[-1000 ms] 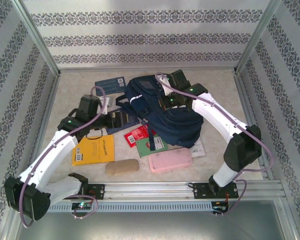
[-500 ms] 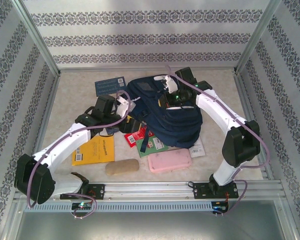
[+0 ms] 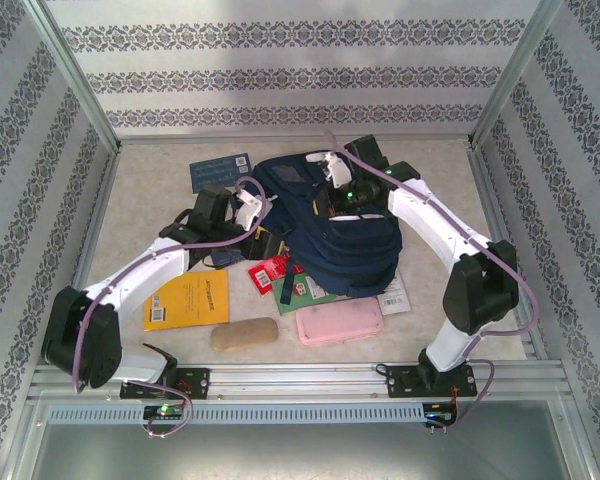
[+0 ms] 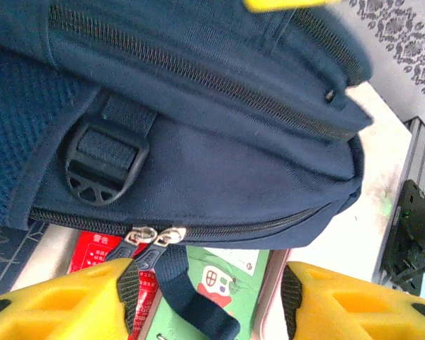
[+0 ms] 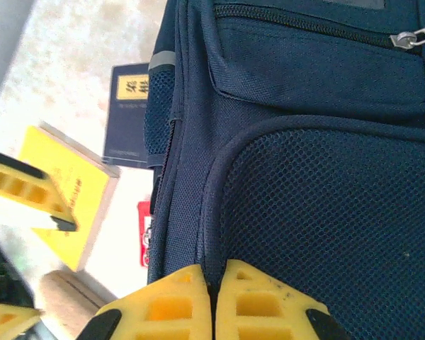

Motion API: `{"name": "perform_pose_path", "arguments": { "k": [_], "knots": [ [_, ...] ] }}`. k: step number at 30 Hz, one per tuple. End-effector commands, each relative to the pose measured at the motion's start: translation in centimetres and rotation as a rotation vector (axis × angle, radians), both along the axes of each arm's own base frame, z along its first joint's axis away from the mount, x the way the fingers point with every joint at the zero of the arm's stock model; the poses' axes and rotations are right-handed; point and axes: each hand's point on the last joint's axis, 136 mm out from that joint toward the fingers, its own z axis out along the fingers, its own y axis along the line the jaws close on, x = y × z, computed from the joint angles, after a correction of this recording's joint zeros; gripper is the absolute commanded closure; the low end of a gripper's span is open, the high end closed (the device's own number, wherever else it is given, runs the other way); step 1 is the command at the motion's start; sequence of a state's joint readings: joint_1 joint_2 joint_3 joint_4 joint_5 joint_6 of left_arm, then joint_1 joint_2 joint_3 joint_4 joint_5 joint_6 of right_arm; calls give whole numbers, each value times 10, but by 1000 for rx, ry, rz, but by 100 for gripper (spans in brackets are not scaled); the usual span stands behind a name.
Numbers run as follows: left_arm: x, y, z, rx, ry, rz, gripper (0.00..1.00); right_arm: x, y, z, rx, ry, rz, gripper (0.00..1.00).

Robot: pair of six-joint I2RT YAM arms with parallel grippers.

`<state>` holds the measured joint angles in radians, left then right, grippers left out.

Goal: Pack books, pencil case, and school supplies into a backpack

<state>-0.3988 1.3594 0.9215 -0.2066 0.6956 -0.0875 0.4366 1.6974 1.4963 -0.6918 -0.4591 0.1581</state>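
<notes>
The navy backpack [image 3: 345,240] lies mid-table, over part of the green book [image 3: 305,291]. My right gripper [image 3: 330,182] is shut on a fold of the backpack's edge piping [image 5: 214,283]. My left gripper [image 3: 257,205] is at the bag's left side, open, its fingers [image 4: 127,292] either side of a hanging strap below the two zipper pulls [image 4: 156,235], gripping nothing. The yellow book [image 3: 187,298] lies front left. One dark blue book [image 3: 220,168] is at the back, another [image 3: 238,243] partly under my left arm. The red packet [image 3: 273,270], white strip [image 3: 395,295] and pink pencil case [image 3: 340,318] lie around the bag.
A beige pouch [image 3: 245,333] lies by the front rail [image 3: 300,378]. Patterned walls close in the left, back and right sides. Bare tabletop shows at the far right [image 3: 450,190] and back left.
My left arm swung right to the backpack's side and its jaws narrowed. The right gripper stayed shut on the bag and shifted slightly left.
</notes>
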Motion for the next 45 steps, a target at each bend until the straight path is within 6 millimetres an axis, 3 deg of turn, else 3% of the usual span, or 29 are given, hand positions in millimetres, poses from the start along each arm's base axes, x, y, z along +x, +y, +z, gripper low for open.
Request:
{"name": "perform_pose_path", "arguments": {
  "k": [1, 5, 9, 17, 23, 34, 45],
  "knots": [
    [8, 4, 25, -46, -93, 60, 45, 3, 2, -10, -95, -59, -10, 100],
    [0, 7, 14, -17, -87, 36, 48, 3, 8, -6, -43, -34, -10, 100],
    [-4, -3, -2, -25, -25, -36, 51, 4, 13, 22, 96, 2, -10, 100],
    [2, -22, -7, -119, 95, -155, 48, 1, 12, 59, 273, 70, 10, 100],
    [14, -23, -10, -148, 138, -159, 46, -1, 12, 67, 324, 87, 18, 100],
    [6, -15, -27, -92, 153, -156, 46, 7, -2, 85, 410, 79, -12, 100],
    [10, -9, -25, -48, 127, -126, 45, 9, -1, 94, 456, 79, -3, 100]
  ]
}}
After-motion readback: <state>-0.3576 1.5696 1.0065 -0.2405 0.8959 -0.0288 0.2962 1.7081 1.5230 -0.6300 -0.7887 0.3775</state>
